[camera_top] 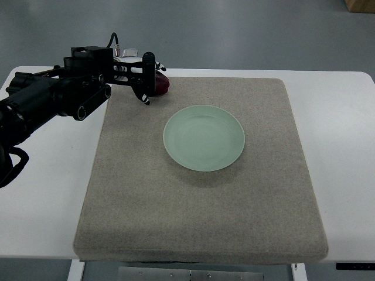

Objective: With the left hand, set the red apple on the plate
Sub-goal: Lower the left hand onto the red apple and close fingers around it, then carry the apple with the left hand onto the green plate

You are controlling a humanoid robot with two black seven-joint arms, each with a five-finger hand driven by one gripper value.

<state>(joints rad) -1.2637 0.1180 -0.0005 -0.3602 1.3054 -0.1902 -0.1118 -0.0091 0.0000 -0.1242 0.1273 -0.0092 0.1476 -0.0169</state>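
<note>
The red apple (162, 84) is at the far left corner of the beige mat (199, 216), partly hidden by my left hand. My left hand (151, 81) reaches in from the left, and its black fingers (149, 60) are open around the apple, not yet closed on it. I cannot tell whether the apple is lifted off the mat. The pale green plate (203, 137) lies empty in the middle of the mat, to the right of and nearer than the apple. My right hand is out of view.
The mat lies on a white table (47, 199). A small clear piece is part of the left hand. Grey floor lies beyond the table's far edge.
</note>
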